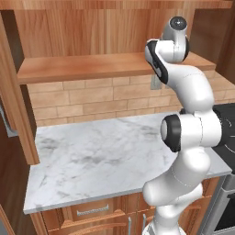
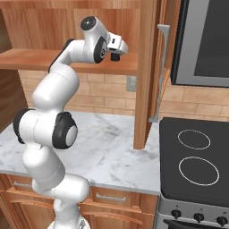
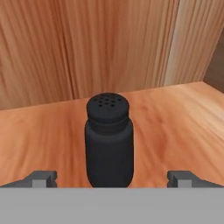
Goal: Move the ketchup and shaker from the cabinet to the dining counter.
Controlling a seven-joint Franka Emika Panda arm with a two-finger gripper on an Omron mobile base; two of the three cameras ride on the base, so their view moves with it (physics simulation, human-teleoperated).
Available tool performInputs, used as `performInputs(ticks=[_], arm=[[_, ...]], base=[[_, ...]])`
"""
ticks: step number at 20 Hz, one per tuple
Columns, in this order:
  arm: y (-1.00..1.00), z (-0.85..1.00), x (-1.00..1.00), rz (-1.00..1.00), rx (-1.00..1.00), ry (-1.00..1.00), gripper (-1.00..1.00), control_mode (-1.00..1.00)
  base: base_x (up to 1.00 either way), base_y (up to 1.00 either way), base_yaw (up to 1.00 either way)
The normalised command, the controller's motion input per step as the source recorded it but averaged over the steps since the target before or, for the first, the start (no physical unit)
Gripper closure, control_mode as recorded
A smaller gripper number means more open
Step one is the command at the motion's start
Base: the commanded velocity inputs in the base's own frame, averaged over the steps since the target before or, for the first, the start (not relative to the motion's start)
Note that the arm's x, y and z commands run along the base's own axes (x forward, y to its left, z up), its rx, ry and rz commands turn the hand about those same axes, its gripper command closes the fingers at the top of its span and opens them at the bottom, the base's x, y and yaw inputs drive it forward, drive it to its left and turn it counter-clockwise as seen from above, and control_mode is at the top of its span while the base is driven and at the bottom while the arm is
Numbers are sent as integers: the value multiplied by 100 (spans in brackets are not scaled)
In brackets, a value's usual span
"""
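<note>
Hand view, one shaker (image 3: 109,141) upright, tool (image 3: 112,177) spread, seemingly apart

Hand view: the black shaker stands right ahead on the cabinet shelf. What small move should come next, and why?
Probably ease the pincer forward, then close. The shaker stands upright on the shelf, centred between the open fingertips, which sit level with its base and are not yet touching it.

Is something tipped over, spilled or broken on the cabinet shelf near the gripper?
Nothing stands out. The shaker stands upright on the wooden shelf, intact, with no spill around it, and sits centred between the open gripper fingertips.
</note>
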Motion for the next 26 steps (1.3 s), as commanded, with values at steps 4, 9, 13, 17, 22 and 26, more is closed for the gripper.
performInputs(ticks=[4,9,13,17,22,26], arm=[[-4,0,10,0,1,2,-100,-100],[-5,0,18,0,0,0,-100,-100],[0,0,17,0,0,0,-100,-100],[0,0,7,0,0,0,-100,-100],[0,0,1,0,0,0,-100,-100],[-1,-1,0,0,0,0,-100,-100]], base=[[0,0,0],[0,0,0],[0,0,0],[0,0,0],[0,0,0],[0,0,0]])
